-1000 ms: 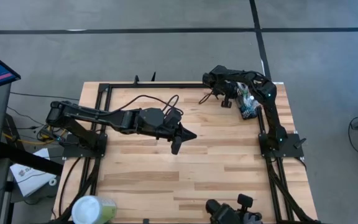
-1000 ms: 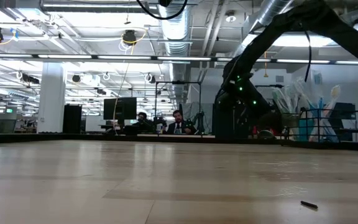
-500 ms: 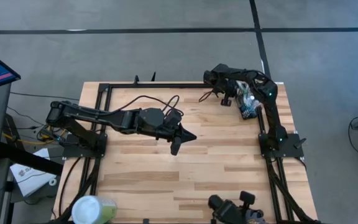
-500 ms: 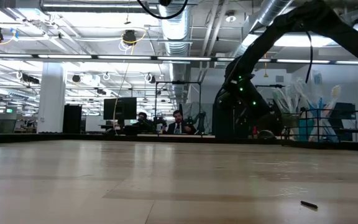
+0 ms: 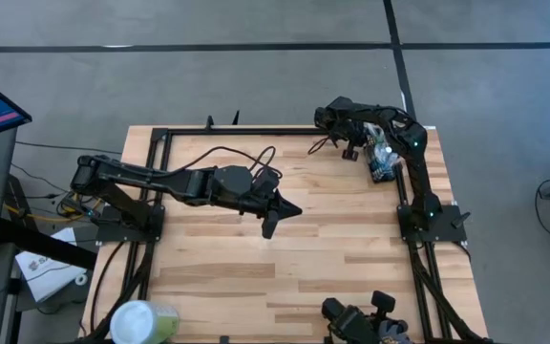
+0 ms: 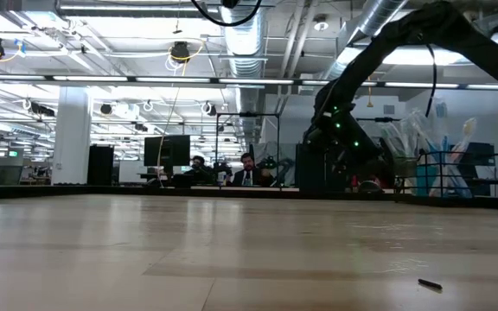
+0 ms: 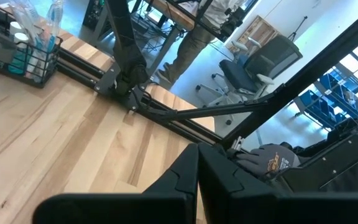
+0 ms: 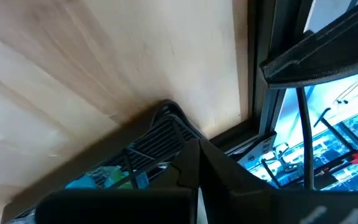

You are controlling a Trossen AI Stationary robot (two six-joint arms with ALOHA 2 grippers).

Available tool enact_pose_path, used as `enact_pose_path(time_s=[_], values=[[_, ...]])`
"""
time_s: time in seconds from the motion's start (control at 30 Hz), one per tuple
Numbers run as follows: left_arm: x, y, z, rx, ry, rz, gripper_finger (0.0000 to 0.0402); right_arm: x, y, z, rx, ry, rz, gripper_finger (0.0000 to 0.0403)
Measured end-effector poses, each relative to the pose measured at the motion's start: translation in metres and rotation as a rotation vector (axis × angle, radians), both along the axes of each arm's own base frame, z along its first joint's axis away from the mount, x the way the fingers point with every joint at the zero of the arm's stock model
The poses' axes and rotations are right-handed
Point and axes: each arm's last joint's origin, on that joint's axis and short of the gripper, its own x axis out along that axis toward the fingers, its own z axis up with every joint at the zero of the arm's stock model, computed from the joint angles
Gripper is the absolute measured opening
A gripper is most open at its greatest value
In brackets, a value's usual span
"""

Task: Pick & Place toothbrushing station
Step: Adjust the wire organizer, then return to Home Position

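Your right tool [image 5: 349, 153], fingers together, hovers beside the wire holder [image 5: 382, 162] at upper right; grasp not begun. Left tool [image 5: 271, 225] waits mid-tabletop [image 5: 218, 268], closed. Next: stay closed, nudge the holder straighter.

Toothbrushing station [image 5: 382, 161] at table's [image 5: 304, 258] far right edge.

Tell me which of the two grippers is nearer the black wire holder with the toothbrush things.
The right gripper, at the table's far right corner, right beside the black holder. The left gripper hangs over the table's middle, well away from it.
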Motion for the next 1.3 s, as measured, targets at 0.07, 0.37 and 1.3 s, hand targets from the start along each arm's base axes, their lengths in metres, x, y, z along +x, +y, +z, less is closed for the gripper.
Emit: enact_pose_path(time_s=[0.07,0.37,1.3], values=[[0.000,0.000,0.000,0.000,0.000,0.000,0.0001,-0.001,-0.001,0.000,-0.001,0.001,-0.007,0.0000],[0.000,0.002,0.000,0.000,0.000,0.006,0.0001,0.006,0.006,-0.002,0.086,-0.081,-0.015,0.0000],[0.000,0.002,0.000,0.000,-0.001,0.008,0.0001,-0.002,0.000,0.004,-0.017,-0.011,-0.031,0.0000]])
